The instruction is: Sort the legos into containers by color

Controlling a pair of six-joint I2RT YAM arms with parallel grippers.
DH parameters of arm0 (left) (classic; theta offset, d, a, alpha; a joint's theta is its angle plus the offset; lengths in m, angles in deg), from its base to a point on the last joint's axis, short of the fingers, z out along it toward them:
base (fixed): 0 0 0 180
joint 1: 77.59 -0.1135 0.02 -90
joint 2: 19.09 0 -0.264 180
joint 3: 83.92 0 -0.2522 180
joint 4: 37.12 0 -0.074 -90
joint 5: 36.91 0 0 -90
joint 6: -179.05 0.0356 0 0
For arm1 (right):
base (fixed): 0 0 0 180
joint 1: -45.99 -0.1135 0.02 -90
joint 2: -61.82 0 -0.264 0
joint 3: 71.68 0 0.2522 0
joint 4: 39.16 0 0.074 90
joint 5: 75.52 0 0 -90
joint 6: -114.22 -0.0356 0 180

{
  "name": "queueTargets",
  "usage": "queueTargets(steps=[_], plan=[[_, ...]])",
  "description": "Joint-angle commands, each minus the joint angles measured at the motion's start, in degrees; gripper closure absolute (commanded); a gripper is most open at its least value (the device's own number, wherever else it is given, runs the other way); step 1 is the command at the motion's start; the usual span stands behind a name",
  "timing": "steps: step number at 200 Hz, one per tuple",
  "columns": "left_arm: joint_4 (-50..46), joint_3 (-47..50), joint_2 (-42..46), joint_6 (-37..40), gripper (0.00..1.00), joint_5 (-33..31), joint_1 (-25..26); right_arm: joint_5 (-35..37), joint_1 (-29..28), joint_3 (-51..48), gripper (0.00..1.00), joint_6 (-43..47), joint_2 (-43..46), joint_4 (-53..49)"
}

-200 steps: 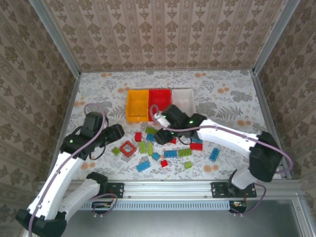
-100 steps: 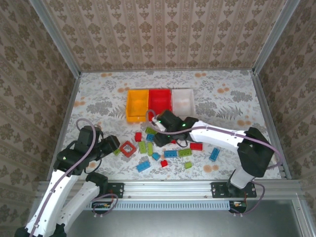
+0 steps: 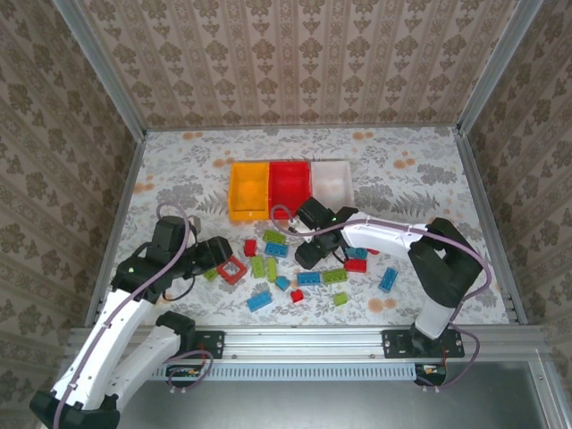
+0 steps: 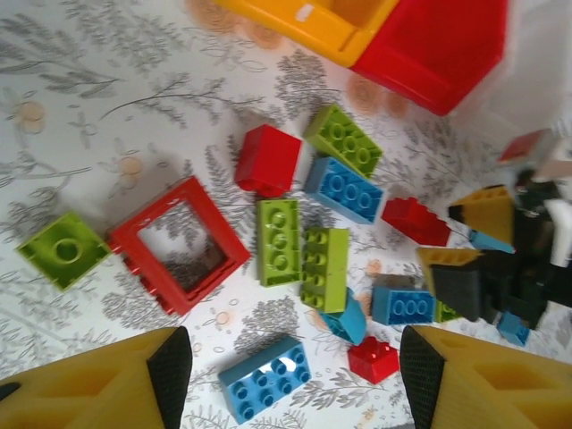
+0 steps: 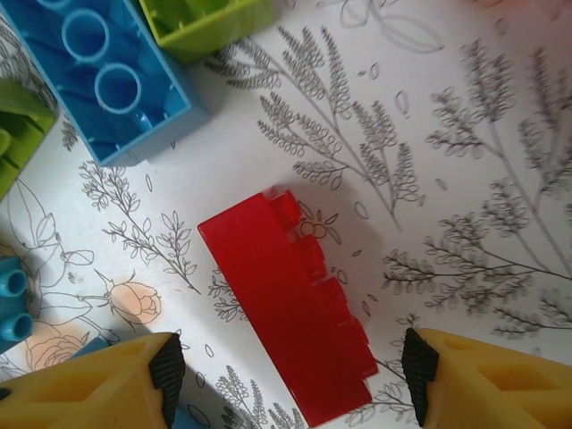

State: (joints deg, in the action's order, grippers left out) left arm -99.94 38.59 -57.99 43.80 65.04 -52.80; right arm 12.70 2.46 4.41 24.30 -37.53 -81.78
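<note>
Close to the arm bases, small studded plastic legos (image 3: 309,277) in red, blue and lime green lie mixed up on the flowery table (image 3: 402,179). Almost all of them seem to be out here, so the sorting looks barely begun.

At the left side of the pile, the left gripper (image 4: 295,380) hangs over the bricks with its fingers apart and nothing between them. Under it are a red square frame piece (image 4: 179,243), two long lime green bricks (image 4: 279,241) side by side, and a blue brick (image 4: 265,377).

Across the pile, the right gripper (image 5: 290,371) hangs low over a long red brick (image 5: 286,331) that lies tipped on its side on the table. Its fingers are apart too, one on each side of the brick, not touching it. I think the step in hand is picking up this red brick. It lies slanted between the fingers, so the next move likely needs a small turn, then a drop and a squeeze on its flat sides.

Farthest back, three small open plastic bins stand touching in a row: a yellow-orange bin (image 3: 233,192), a red bin (image 3: 290,164) and a white bin (image 3: 347,183). I see no bricks in the yellow-orange or white one. Inside the red one, I cannot tell.
</note>
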Motion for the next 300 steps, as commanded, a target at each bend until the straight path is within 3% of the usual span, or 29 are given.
queueTargets(steps=[1, 38, 67, 85, 111, 130, 154, 194, 234, 267, 300], plan=[[6.2, 1.3, 0.6, 2.4, 0.32, 6.6, 0.5, -1.3, -0.1, 2.0, 0.35, 0.9, -2.4, -1.0], [12.3, 2.6, 0.1, 2.8, 0.29, 12.3, 0.5, 0.2, 0.0, 4.7, 0.48, 0.7, -6.2, -1.3], [12.6, 2.8, -0.1, 2.5, 0.29, 12.2, 0.5, 0.6, 0.2, 5.0, 0.72, -0.1, -6.3, -1.0], [12.8, 2.2, -0.4, 2.4, 0.29, 11.9, 0.5, 2.9, 0.4, 4.8, 0.83, -1.5, -3.1, -1.6], [13.7, 1.1, -2.4, 2.5, 0.3, 11.2, 0.7, 7.4, 4.6, 4.6, 0.87, -7.1, 5.2, -3.5], [15.8, 1.0, -4.5, 2.4, 0.3, 10.6, 1.0, 7.3, 9.4, 6.5, 0.87, -12.1, 6.6, -4.1], [18.2, -0.3, -8.4, 3.1, 0.3, 9.5, 1.0, 6.6, 12.3, 11.6, 0.88, -15.7, 1.7, -4.2], [19.2, -6.0, -17.0, 6.6, 0.31, 6.9, 6.0, 8.3, 16.9, 22.9, 0.88, -22.4, -9.0, -9.0], [17.6, -10.0, -23.5, 9.4, 0.33, 3.4, 10.0, 6.6, 19.3, 26.1, 0.85, -24.3, -14.3, -10.1], [16.9, -10.4, -26.2, 10.6, 0.33, 1.8, 11.4, 5.3, 20.0, 27.2, 0.76, -24.4, -16.2, -10.5], [15.5, -10.8, -28.2, 11.7, 0.35, 0.4, 11.8, 4.8, 20.0, 27.7, 0.61, -24.2, -15.2, -10.2]])
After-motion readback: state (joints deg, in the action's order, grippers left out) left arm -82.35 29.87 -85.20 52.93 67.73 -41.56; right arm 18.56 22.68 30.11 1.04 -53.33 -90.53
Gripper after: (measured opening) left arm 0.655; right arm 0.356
